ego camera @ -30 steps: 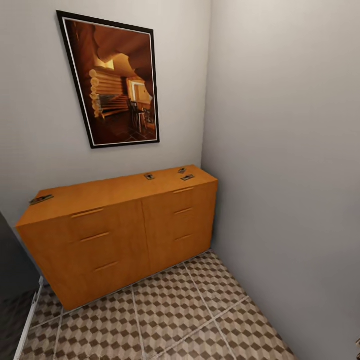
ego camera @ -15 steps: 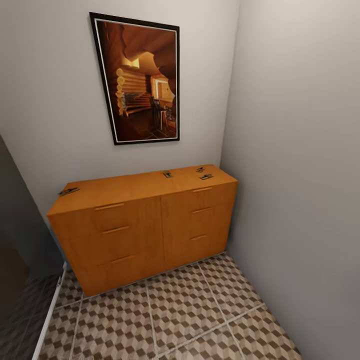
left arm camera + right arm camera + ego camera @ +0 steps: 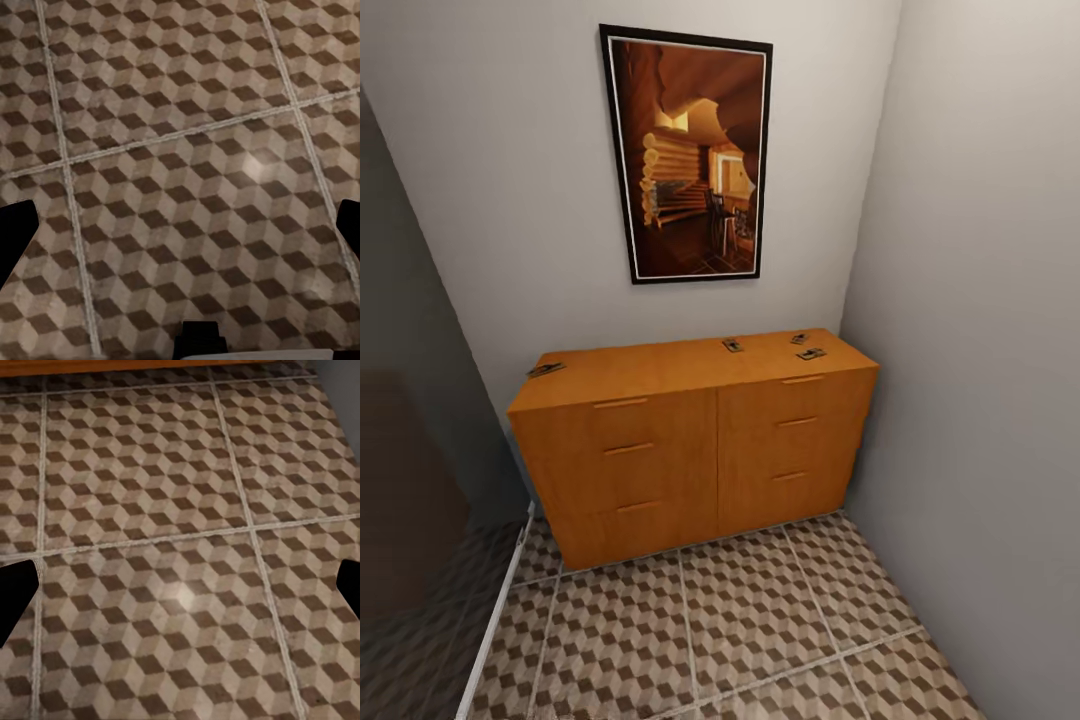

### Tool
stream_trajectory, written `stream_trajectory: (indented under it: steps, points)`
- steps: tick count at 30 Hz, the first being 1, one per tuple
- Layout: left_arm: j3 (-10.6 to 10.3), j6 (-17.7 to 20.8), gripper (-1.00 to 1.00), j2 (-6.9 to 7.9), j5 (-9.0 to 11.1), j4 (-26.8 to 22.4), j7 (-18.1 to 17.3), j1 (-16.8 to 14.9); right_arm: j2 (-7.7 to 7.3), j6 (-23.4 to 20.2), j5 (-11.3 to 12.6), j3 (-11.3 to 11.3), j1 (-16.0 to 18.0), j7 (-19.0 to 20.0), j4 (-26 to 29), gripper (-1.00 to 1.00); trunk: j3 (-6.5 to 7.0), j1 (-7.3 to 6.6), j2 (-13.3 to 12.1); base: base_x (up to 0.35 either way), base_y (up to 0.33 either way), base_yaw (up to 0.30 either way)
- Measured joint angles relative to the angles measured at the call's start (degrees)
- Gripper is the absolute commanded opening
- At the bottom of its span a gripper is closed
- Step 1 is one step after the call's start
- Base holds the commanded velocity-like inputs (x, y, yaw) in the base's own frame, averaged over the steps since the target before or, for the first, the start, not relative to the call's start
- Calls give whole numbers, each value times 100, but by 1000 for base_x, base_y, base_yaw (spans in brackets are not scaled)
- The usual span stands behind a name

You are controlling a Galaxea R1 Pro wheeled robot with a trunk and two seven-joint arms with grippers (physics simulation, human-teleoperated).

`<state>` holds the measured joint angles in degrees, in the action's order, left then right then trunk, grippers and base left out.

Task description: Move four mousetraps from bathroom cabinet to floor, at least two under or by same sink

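Orange-brown cabinet [image 3: 690, 450] against grey wall in corner, framed picture [image 3: 690, 155] above. On its top, left to right: one mousetrap [image 3: 546, 369] at far left edge, one [image 3: 733, 345] right of centre, two [image 3: 801, 338] [image 3: 811, 354] close together near right end, detail too small to read. Cube-pattern bathroom floor [image 3: 740, 620] in front. Left gripper [image 3: 180, 232] and right gripper [image 3: 180, 589] over tiles, fingers wide apart, holding nothing.

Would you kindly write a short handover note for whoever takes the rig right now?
Left hand and right hand: open, empty, both pointed at the bathroom floor.
All four mousetraps lie on top of the cabinet: one at its left end, one near the middle back, two at the right end.
Done: nothing placed yet.
Left: move all four to the floor, at least two beside or under the sink.
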<state>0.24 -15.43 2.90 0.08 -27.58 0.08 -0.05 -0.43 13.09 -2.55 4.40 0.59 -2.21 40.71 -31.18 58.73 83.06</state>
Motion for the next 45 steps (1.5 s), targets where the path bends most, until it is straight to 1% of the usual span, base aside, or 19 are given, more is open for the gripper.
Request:
stream_trajectory:
  steps: [25, 45]
  points:
    - [-7, -7, 100, -4, 0, -1, -6, 1, -12, 6, 0, -8, 0, 6, 0, 100, -99, 0, 0, 0, 0, 233]
    - [-1, -5, 100, -8, 0, -4, 0, 0, -22, 7, -7, -27, 0, 3, 1, 100, -109, -1, 0, 18, -17, 24]
